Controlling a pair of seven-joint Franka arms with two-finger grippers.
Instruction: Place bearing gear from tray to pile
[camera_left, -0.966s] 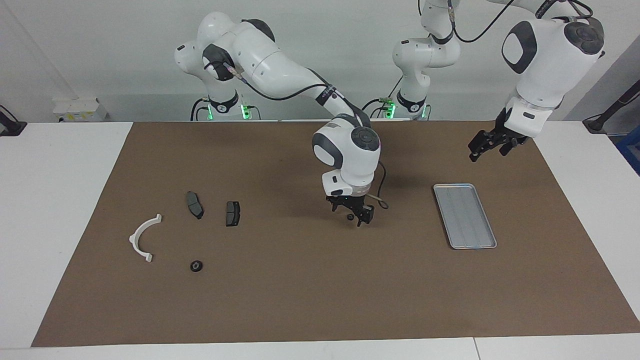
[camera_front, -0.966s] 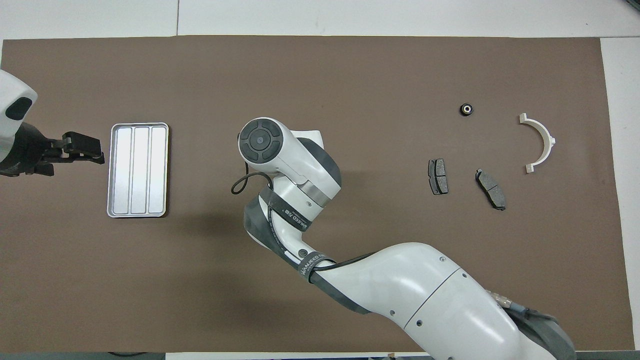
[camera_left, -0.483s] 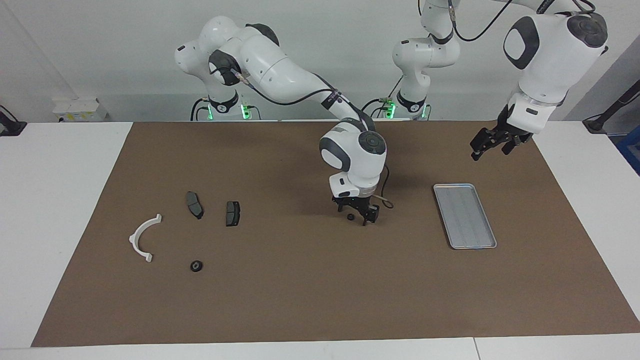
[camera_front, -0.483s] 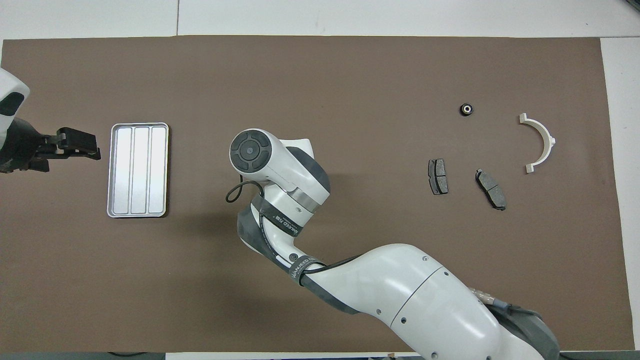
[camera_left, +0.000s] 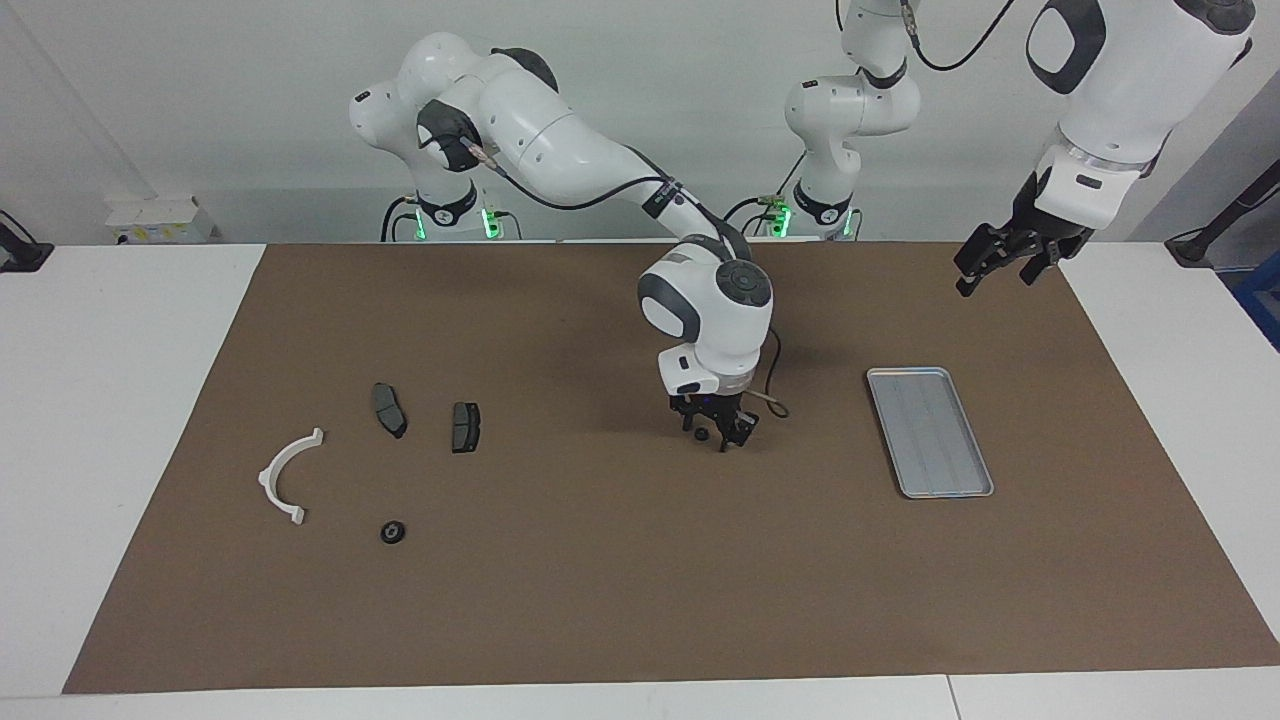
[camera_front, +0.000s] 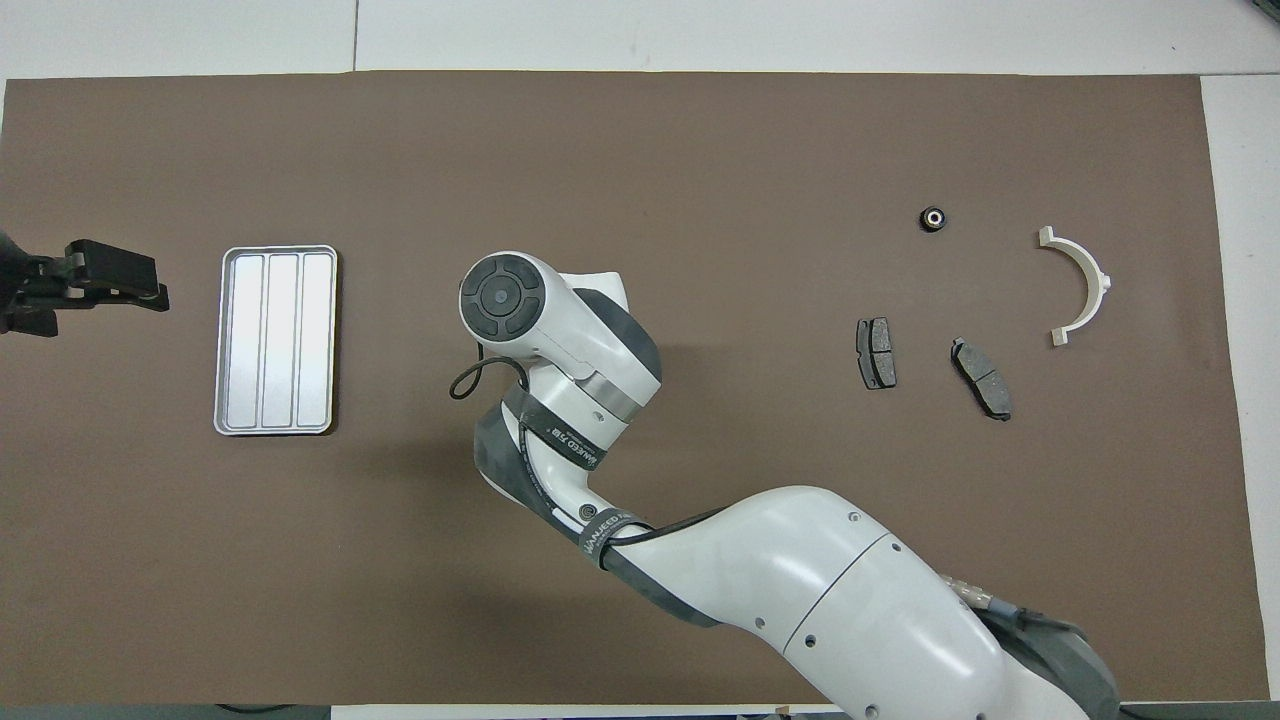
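Observation:
A small black bearing gear (camera_left: 703, 433) sits at the middle of the brown mat between the fingers of my right gripper (camera_left: 712, 432). The gripper is low over the mat and stands open around the gear. In the overhead view the wrist hides both. A second gear (camera_left: 393, 531) (camera_front: 933, 217) lies by the pile: a white half-ring bracket (camera_left: 268, 478) (camera_front: 1100, 283) and two dark plates (camera_left: 389, 409) (camera_left: 465, 426). The silver tray (camera_left: 930, 430) (camera_front: 277, 340) holds nothing. My left gripper (camera_left: 990, 262) (camera_front: 110, 285) hangs high over the mat beside the tray.
The brown mat (camera_left: 600, 600) covers most of the white table. The right arm's forearm (camera_front: 800, 590) stretches over the mat's near part. A loop of cable (camera_left: 768, 405) hangs at the right wrist.
The right gripper shifted slightly toward the tray's end and settled around the gear, which stayed in place. The left gripper rose.

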